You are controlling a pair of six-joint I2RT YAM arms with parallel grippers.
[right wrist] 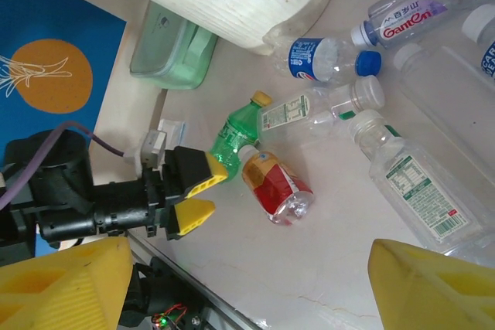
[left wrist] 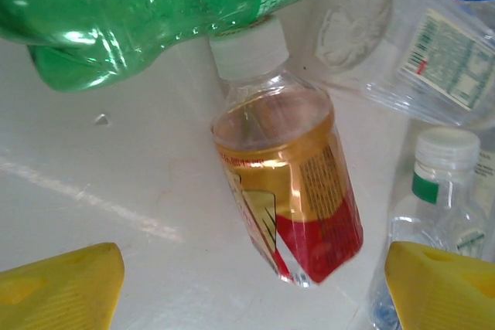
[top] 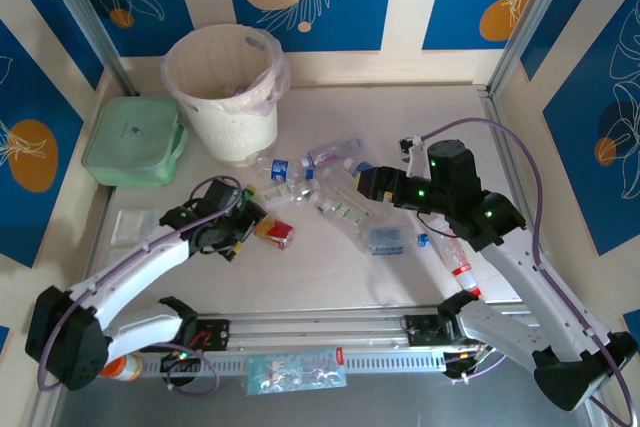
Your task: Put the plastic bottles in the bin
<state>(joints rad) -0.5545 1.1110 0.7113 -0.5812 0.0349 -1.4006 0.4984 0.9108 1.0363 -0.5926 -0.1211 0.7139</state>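
Your left gripper (right wrist: 199, 193) stands spread just beside the red-labelled bottle (left wrist: 290, 191), which lies with its cap against the green bottle (left wrist: 155, 5), well apart from the bin (top: 235, 122); close off-centre and you may pinch both, or the round body may squirt sideways; your right gripper (top: 368, 185) gapes empty too.

The top external camera is looking steeply down from above the near edge, taking in the whole surface (top: 330, 277). The left wrist camera is pointing down, very close over a red-labelled bottle (left wrist: 290, 191). The right wrist camera is viewing from farther off, sharing that bottle and framing the left end effector (right wrist: 216, 192).
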